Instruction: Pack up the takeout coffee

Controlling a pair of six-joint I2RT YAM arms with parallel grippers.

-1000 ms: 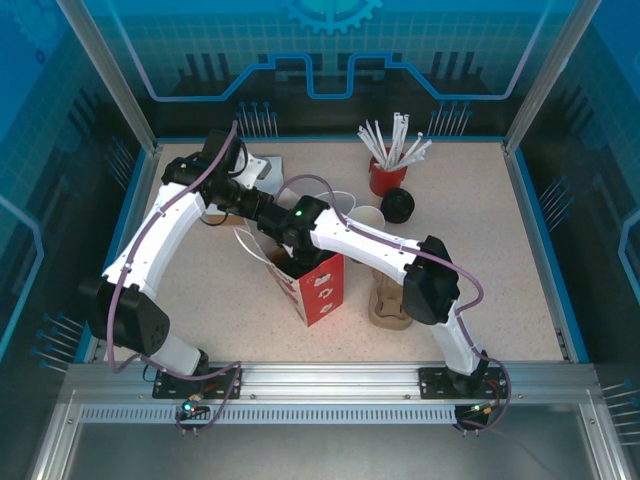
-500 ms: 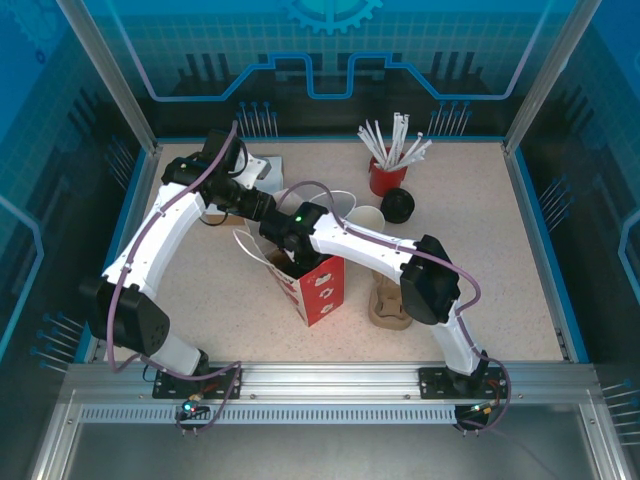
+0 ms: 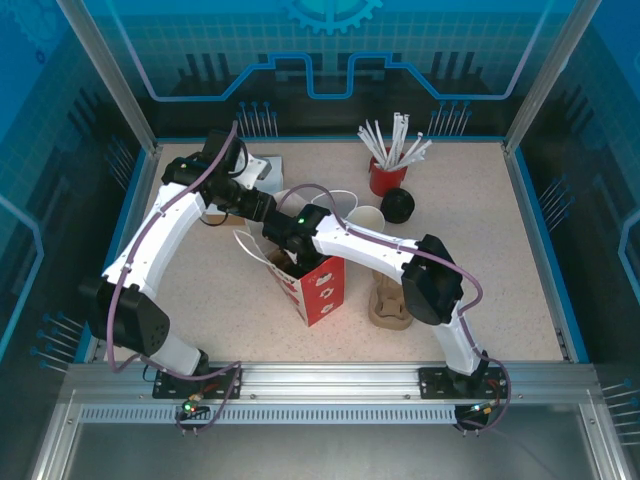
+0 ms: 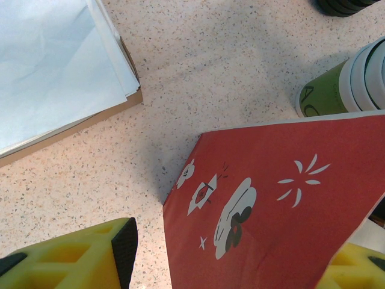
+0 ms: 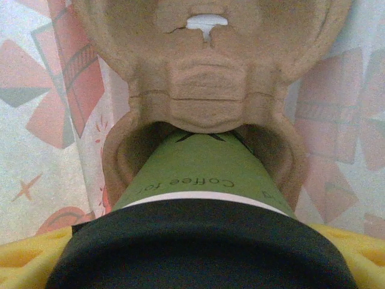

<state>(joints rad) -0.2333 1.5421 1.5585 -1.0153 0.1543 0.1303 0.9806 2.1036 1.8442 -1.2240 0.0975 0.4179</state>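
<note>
The surface (image 3: 480,290) carries a red paper bag (image 3: 320,290). Inside the bag, the takeout coffee (image 5: 198,174) meets a pulp carrier (image 5: 204,78) pocket base-first, clasped by the right gripper (image 5: 195,259). The left gripper (image 4: 216,265) straddles the bag's wall, partly spread

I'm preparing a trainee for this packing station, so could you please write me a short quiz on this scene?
1. True or false: the lid on the takeout coffee is white.
2. Inside the red bag, the coffee's base sits in: A) a pulp carrier; B) a glass jar; C) a metal bowl.
3. Fill in: the straws stand in a ___ cup.
Key: 1 false, it is black; 2 A; 3 red.
</note>
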